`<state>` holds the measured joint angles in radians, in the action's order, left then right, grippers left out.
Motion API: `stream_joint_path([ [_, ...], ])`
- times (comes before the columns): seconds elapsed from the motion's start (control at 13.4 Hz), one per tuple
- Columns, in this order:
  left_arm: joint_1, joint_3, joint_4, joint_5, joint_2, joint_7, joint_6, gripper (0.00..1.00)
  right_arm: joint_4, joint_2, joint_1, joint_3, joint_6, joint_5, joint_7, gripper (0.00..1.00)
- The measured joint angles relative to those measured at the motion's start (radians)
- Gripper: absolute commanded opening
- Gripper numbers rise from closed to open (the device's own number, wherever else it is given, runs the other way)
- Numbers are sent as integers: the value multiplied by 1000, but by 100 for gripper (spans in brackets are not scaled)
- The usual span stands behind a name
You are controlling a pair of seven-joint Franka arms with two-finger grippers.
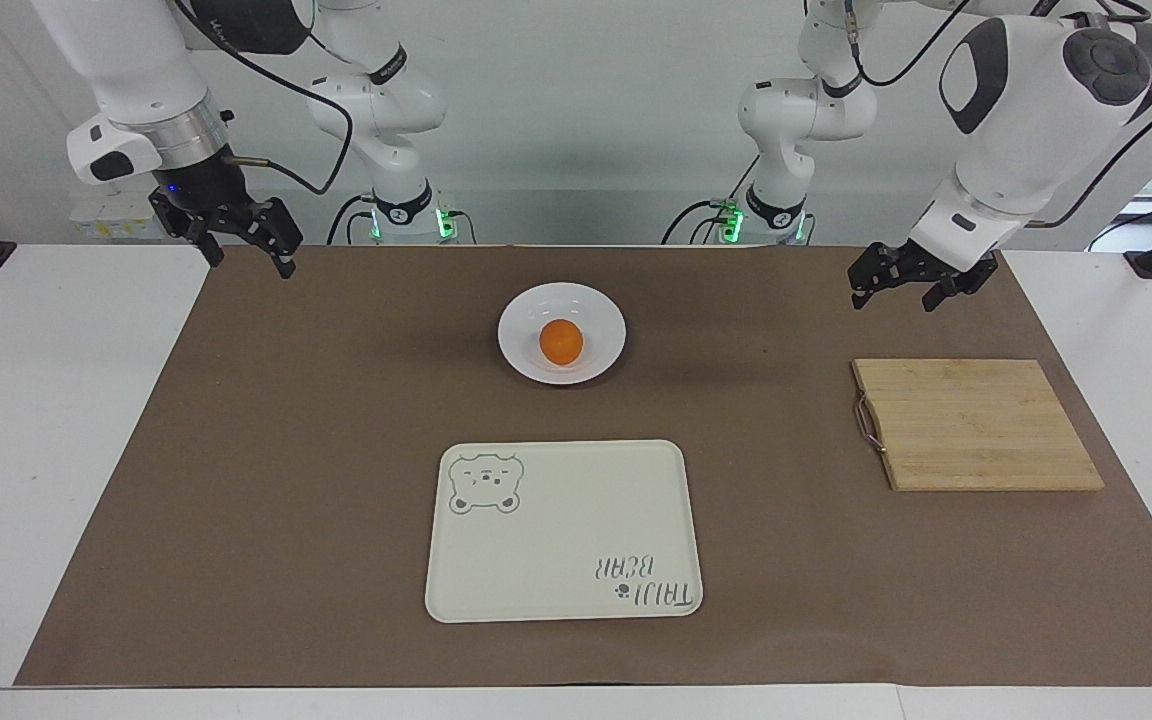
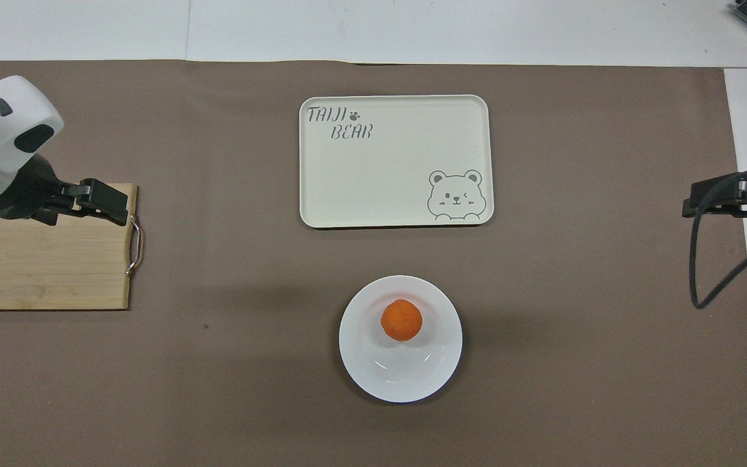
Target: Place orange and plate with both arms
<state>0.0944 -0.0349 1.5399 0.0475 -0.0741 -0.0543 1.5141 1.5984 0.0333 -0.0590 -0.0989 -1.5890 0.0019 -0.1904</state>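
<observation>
The orange sits in the plate, nearer the robots than the tray. Likely firm and prone to roll, it wants gripping across its middle; the glossy, breakable plate by its rim. Left tool and right tool hang open, empty.

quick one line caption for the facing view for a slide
Orange sits in the white plate near a bear tray; both grippers, left and right, hang empty.

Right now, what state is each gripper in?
Left gripper: open, holding nothing, up near the cutting board.
Right gripper: open, holding nothing, waiting at its end of the table.
</observation>
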Motion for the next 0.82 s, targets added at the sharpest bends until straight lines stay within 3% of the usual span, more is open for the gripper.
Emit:
stream_joint_path([
  [0.82,-27,5,-1,0,12,0,-14,100,0,0,0,0,0,0,0,100],
])
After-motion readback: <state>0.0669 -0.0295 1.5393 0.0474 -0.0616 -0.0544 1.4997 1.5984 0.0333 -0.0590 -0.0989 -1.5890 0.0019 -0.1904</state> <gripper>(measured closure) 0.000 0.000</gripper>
